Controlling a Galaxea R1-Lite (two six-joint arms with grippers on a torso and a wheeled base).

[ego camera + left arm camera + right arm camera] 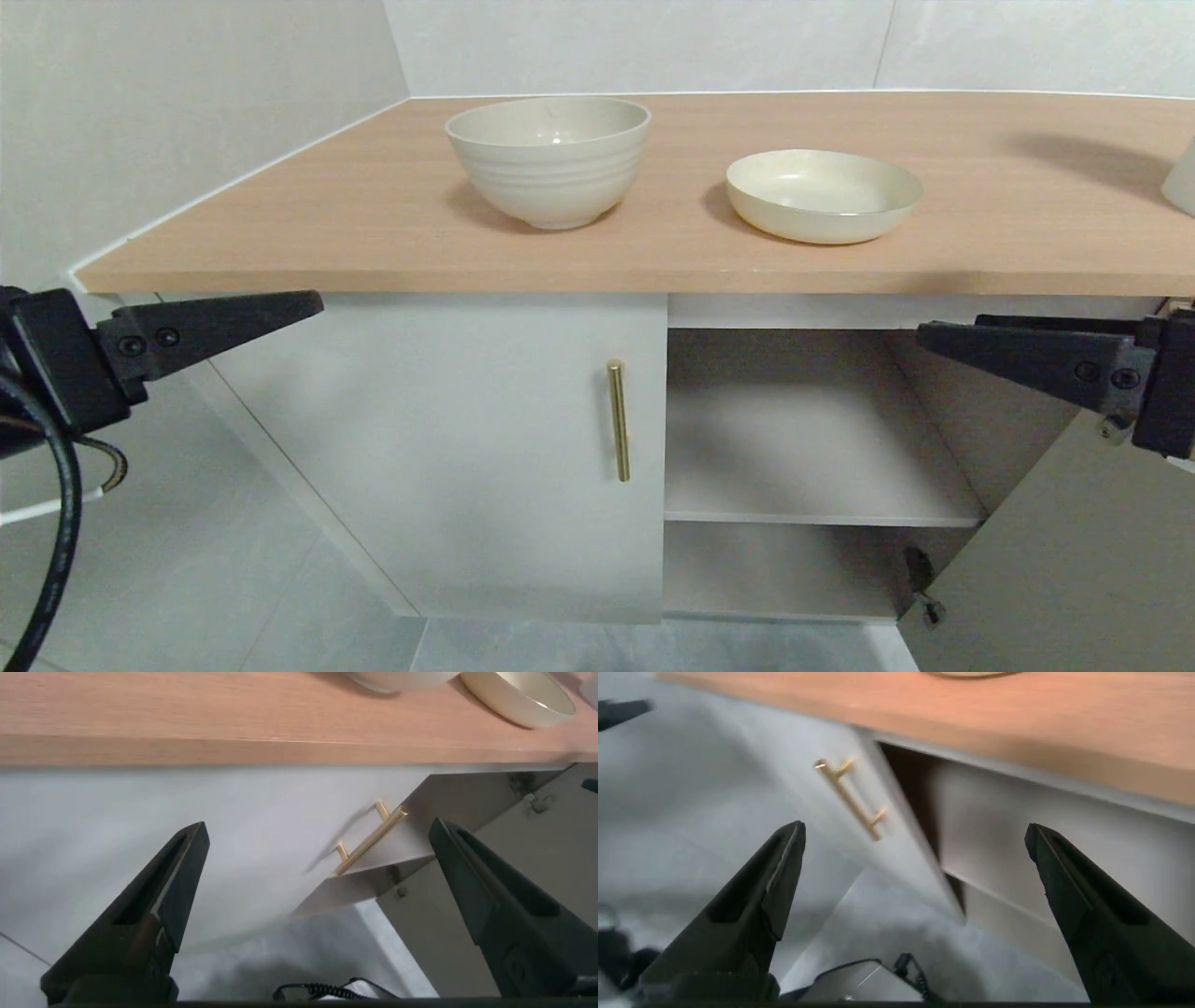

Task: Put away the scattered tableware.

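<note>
Your left gripper (318, 829) and right gripper (915, 829) hang before the cabinet (448, 448), both spread wide, holding nothing. On the countertop (327, 224) sit a ribbed cream bowl (549, 159) and, apart, a shallow dish (823, 194), seemingly empty.

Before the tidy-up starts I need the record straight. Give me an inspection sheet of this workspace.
Surface: wooden counter, bare wood between the dishes.
Job's things: deep bowl and shallow dish stand upright and apart on the counter.
Clutter: pale object cut off at the counter's right edge; cannot tell what it is.
End effectors: left end effector and right end effector both open, holding nothing, below the counter's edge.
Cables: black cable hangs by the left arm.
Surroundings: left cupboard door shut, with a brass handle; right cupboard door open, showing a shelf; tiled wall; grey floor.
</note>
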